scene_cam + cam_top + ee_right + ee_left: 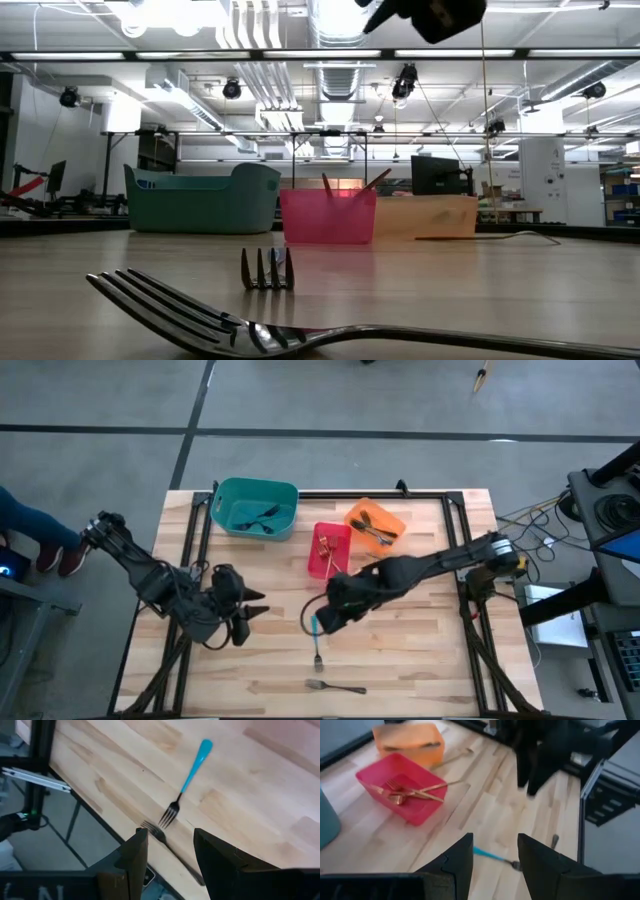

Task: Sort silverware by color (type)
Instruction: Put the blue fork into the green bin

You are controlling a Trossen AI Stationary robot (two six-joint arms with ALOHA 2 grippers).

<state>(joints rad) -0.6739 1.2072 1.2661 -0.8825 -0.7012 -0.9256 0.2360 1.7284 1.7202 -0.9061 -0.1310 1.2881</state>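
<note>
A light-blue-handled fork (316, 641) lies flat on the wooden table, tines toward the near edge. A plain silver fork (335, 686) lies closer to the near edge, large in the low view (300, 330). My right gripper (325, 622) hovers open above the blue fork's handle (196, 764), touching nothing. My left gripper (248, 612) waits open to the left of it, and the blue fork (492, 856) shows between its fingers farther off. Gold forks (407, 792) lie in the red bin (330, 550). Dark forks lie in the teal bin (255, 507). More forks lie in the orange bin (375, 523).
The three bins stand in a row toward the table's far edge. Bare wood surrounds the two loose forks. The silver fork (167, 845) lies close to the table's near edge. A black frame runs along the table's sides. A person's legs show at the far left, off the table.
</note>
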